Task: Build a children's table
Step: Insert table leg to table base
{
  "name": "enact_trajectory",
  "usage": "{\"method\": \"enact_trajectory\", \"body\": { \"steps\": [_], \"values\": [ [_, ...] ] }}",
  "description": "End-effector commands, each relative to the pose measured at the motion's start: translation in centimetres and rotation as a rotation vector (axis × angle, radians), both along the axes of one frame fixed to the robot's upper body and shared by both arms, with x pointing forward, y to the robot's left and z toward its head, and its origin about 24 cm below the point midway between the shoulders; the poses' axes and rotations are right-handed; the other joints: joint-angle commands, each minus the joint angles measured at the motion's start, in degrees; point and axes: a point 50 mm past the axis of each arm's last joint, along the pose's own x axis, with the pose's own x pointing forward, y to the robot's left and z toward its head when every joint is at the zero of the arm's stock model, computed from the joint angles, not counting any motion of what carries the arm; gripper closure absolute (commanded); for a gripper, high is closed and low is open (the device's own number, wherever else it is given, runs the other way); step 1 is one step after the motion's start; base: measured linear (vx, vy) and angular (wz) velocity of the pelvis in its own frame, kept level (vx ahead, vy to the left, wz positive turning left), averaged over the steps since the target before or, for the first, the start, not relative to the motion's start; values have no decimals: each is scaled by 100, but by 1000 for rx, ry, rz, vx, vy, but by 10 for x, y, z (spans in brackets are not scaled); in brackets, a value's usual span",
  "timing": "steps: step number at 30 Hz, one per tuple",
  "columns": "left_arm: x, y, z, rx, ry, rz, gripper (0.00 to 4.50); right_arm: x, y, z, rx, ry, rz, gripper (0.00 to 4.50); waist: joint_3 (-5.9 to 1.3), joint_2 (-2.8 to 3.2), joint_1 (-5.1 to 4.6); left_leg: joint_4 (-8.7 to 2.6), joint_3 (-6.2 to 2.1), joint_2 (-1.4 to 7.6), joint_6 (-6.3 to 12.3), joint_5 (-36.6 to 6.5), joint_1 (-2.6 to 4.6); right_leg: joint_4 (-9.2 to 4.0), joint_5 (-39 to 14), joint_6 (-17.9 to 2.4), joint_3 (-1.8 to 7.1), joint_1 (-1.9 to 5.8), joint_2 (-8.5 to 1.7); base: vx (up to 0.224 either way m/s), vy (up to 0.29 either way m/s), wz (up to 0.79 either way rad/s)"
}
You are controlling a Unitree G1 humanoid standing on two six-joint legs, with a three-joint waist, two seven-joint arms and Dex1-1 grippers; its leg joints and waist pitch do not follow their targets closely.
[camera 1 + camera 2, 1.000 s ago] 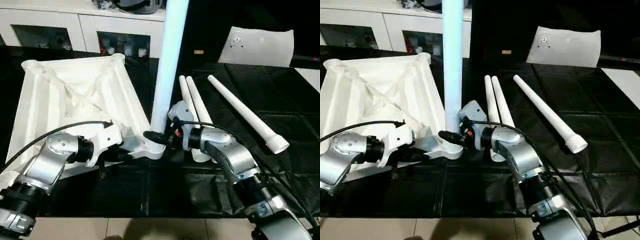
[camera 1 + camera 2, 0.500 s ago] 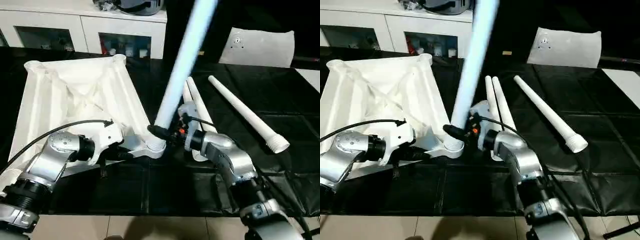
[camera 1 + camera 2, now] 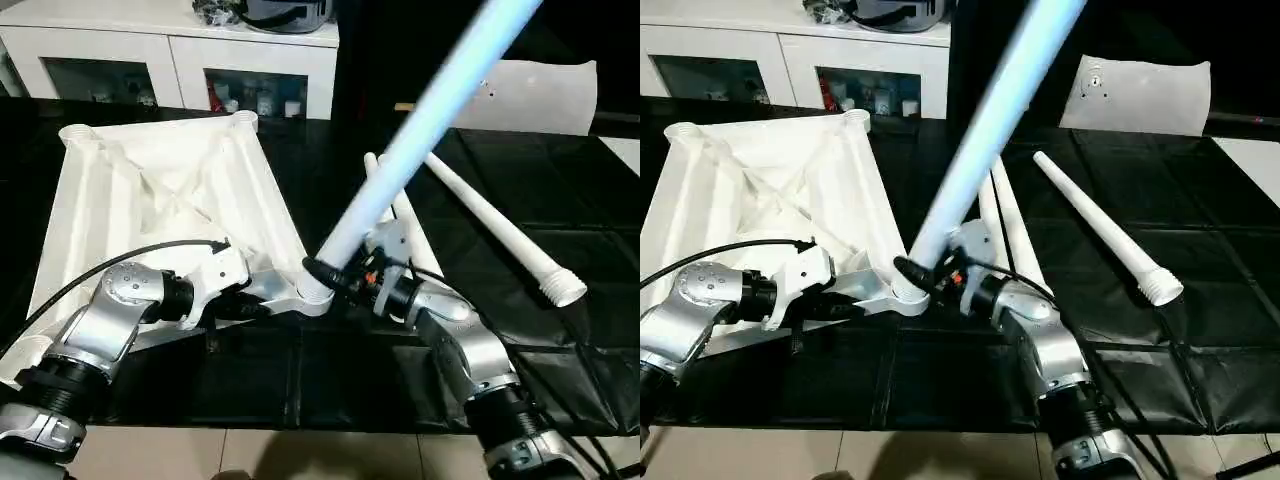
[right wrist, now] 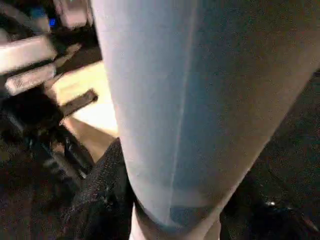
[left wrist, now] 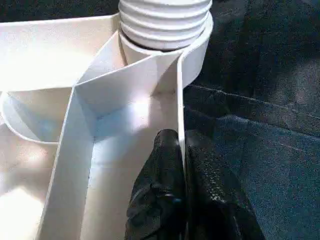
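The white tabletop (image 3: 170,190) lies upside down on the left of the black table, ribbed underside up. My left gripper (image 5: 182,152) is shut on its thin rim wall, just left of the near right corner socket (image 3: 312,297). One white leg (image 3: 420,120) has its threaded end (image 5: 165,22) in that socket and leans steeply up to the right. My right gripper (image 3: 325,272) is shut on this leg just above the socket. Two more legs (image 3: 1005,215) lie side by side behind my right wrist. A third leg (image 3: 1100,230) lies slanted further right.
A white cabinet with glass doors (image 3: 200,60) stands behind the table. A flat white sheet with a small hole (image 3: 540,95) leans at the back right. The table's front edge (image 3: 300,428) runs just below my forearms, with pale floor beyond it.
The held leg has tipped from upright to a steep lean toward the right, with its foot staying at the socket. My right wrist turned with it. The left gripper kept its hold.
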Motion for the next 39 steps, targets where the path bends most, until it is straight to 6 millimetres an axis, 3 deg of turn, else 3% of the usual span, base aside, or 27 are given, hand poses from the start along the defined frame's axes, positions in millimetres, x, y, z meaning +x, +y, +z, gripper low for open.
{"method": "enact_trajectory", "body": {
  "steps": [1,5,6,7,9,12,13,16,17,18,19,20,21,22,24,28,35,36,39],
  "values": [
    [8,4,14,34,-69,-6,450,-6,-4,-23,-142,75,39,261,-302,122,-20,-497,-97,344,-120,-1167,-18,-531,-1244,-1093,351,221,-521,0,0,0],
    [6,3,13,51,-69,-26,450,-3,2,-17,-149,66,84,261,-285,128,-28,-504,-101,349,-91,-1210,-22,-537,-1368,-1096,358,213,-533,0,0,0],
    [6,2,13,53,-65,-37,450,-2,5,-15,-152,63,102,261,-286,74,-39,-504,-93,352,-75,-1202,-23,-547,-1400,-1082,361,213,-530,0,0,0],
    [4,1,13,55,-63,-47,450,-1,6,-14,-152,64,120,261,-282,61,-44,-504,-92,354,-64,-1186,-23,-546,-1464,-1072,362,209,-532,0,0,0],
    [3,1,13,61,-61,-62,450,0,8,-13,-157,64,142,261,-280,82,-47,-502,-92,356,-66,-1183,-23,-555,-1544,-1055,365,201,-543,0,0,0],
    [1,-1,14,68,-54,-98,450,0,11,-12,-172,76,211,261,-269,53,-81,-503,-93,358,-40,-1147,-38,-542,-1519,-1063,364,201,-537,0,0,0],
    [-1,-2,14,75,-51,-117,450,-1,12,-12,-180,85,245,261,-226,38,-99,-511,-84,358,-9,-1110,-44,-555,-1465,-1058,369,181,-530,0,0,0],
    [-1,-3,15,82,-51,-137,450,-3,13,-13,-192,102,304,261,-215,50,-127,-506,-75,358,71,-1001,-36,-533,-1176,-1122,370,180,-515,0,0,0],
    [-1,-3,16,87,-52,-147,450,-5,14,-13,-194,115,335,261,-152,34,-141,-522,-72,356,95,-1004,-49,-543,-1144,-1123,370,155,-502,0,0,0],
    [-1,-3,16,87,-52,-147,450,-5,14,-13,-194,115,335,261,-177,46,-140,-524,-74,359,106,-1011,-36,-536,-1140,-1135,364,180,-508,0,0,0],
    [-2,-4,17,89,-53,-155,450,-8,14,-14,-201,122,363,261,-110,22,-158,-537,-62,360,138,-936,-41,-544,-976,-1157,366,149,-501,0,0,0],
    [-2,-4,17,89,-53,-155,450,-8,14,-14,-201,122,363,261,-140,34,-160,-539,-68,363,151,-889,-36,-524,-870,-1173,359,183,-501,0,0,0],
    [-2,-5,18,89,-48,-165,450,-10,16,-15,-208,126,394,261,-122,33,-166,-538,-62,365,169,-847,-27,-522,-776,-1193,358,166,-502,0,0,0],
    [-2,-5,19,91,-44,-168,450,-14,17,-16,-218,131,436,261,-65,25,-188,-557,-61,361,192,-867,-48,-526,-732,-1210,358,162,-481,0,0,0],
    [-1,-5,21,94,-41,-170,450,-17,19,-16,-226,137,485,261,-86,27,-192,-537,-50,369,225,-733,-8,-500,-478,-1303,355,169,-499,0,0,0],
    [2,-4,22,103,-41,-164,450,-19,21,-14,-231,143,528,261,-49,10,-205,-543,-40,371,316,-577,-17,-493,-266,-1385,347,188,-505,0,0,0],
    [6,7,26,144,-43,-108,450,-17,26,-10,-231,131,553,261,-9,-3,-206,-575,-22,388,349,-565,-14,-543,-578,-1384,354,189,-540,0,0,0],
    [5,9,26,143,-43,-95,450,-17,27,-11,-227,130,548,261,19,3,-206,-596,-20,391,304,-734,-12,-587,-950,-1328,363,173,-548,0,0,0],
    [4,14,27,142,-46,-53,450,-20,29,-12,-218,129,537,261,36,23,-202,-619,-27,405,233,-850,-7,-618,-1278,-1246,377,159,-556,0,0,0]
  ]
}}
